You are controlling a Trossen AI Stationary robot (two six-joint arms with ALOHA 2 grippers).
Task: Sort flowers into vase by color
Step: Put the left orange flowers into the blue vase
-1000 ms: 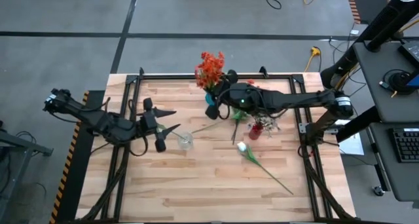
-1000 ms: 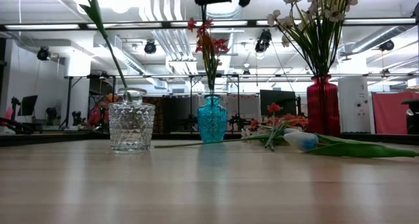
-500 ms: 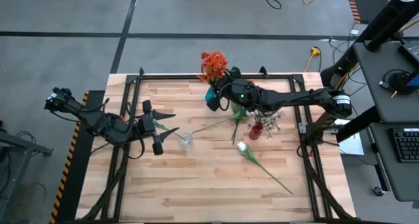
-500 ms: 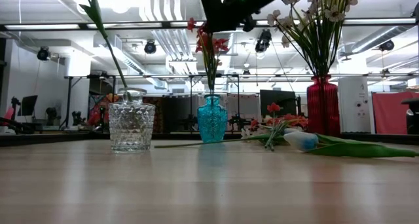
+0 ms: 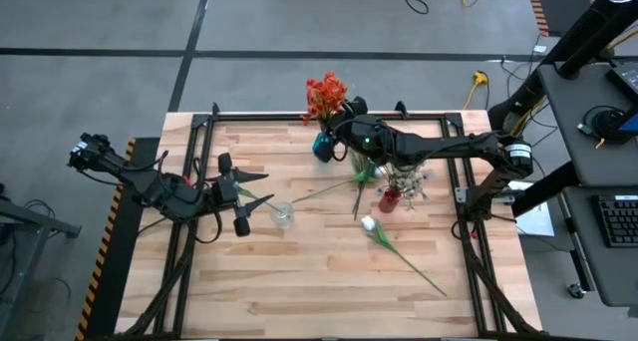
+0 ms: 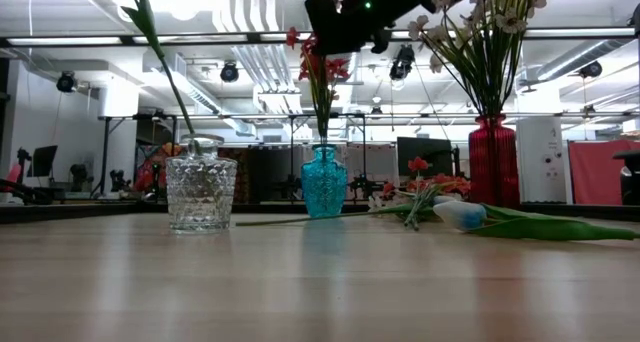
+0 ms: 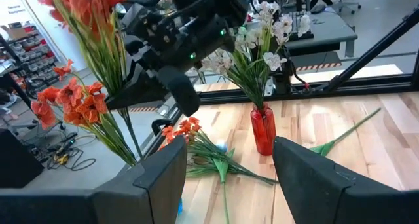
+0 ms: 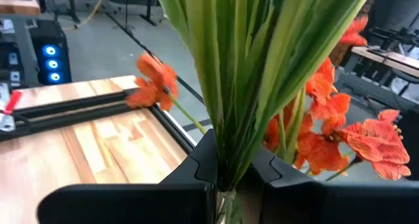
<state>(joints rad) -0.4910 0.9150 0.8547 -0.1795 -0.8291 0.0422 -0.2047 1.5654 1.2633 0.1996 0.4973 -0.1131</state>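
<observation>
My right gripper [image 5: 337, 134] is shut on an upright orange-red flower spray [image 5: 324, 94] above the blue vase [image 6: 324, 182], which has an orange-red flower [image 6: 318, 64] standing in it. The red vase [image 6: 495, 160] holds pale pink-white blossoms [image 6: 480, 12]. A green stem [image 6: 160, 52] stands in the clear vase [image 6: 200, 192]. A white tulip-like bud [image 5: 369, 223] and an orange-red flower [image 7: 186, 129] lie on the table. At the table's left, my left gripper [image 5: 257, 185] stands open, touching nothing. My right gripper pinches the spray's bunched green stems [image 8: 226, 160] between its two fingers. The fingers [image 8: 196, 168] come in about level and lie across the stems. The spray stands upright with its blossoms [image 8: 330, 122] above the fingers. The stems' lower ends are hidden.
A dark metal frame [image 5: 299, 115] runs along the table's edges. The white tulip-like bud's long stem [image 5: 414, 266] stretches toward the near right corner. The near half of the wooden table [image 5: 299, 291] is bare board but for that stem.
My right gripper, still shut on the orange-red spray, has gone down and toward the table's far edge, coming over the blue vase. The spray has stayed upright in the hold.
</observation>
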